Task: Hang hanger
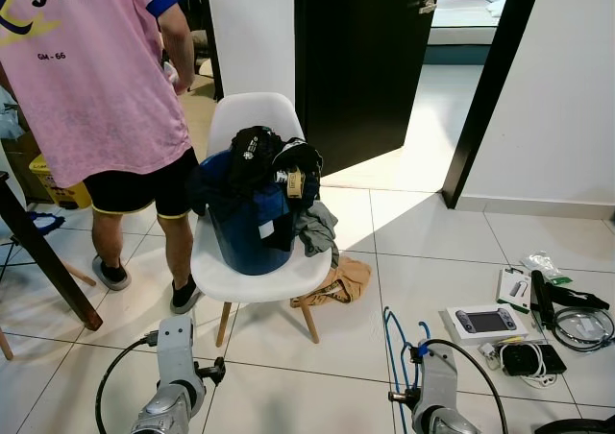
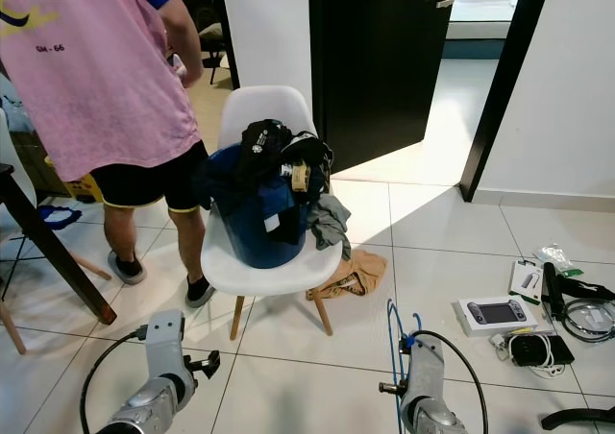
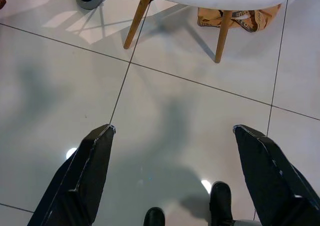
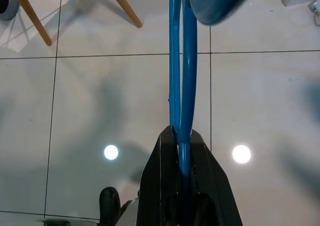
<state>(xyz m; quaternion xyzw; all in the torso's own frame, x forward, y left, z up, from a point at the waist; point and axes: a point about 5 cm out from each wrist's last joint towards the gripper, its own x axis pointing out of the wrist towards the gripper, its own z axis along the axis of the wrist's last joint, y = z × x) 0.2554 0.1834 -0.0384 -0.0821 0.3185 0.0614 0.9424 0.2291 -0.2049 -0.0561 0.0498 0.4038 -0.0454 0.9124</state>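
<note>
The right claw (image 4: pixel 182 141) pinched a blue plastic hanger (image 4: pixel 181 71) above the white tiled floor (image 4: pixel 100 101); the left claw (image 3: pixel 172 131) hung spread.

The hanger (image 4: pixel 182 81) is blue, of thin rounded plastic bar. It is clamped between the two black fingers (image 4: pixel 162 181) of the right end effector (image 4: pixel 181 136), which are closed on it. From the grip, two near-parallel blue bars extend outward above the white tiled floor (image 4: pixel 100 96). In the head views the hanger (image 1: pixel 392 343) appears as a slim blue loop rising beside the right arm.
</note>
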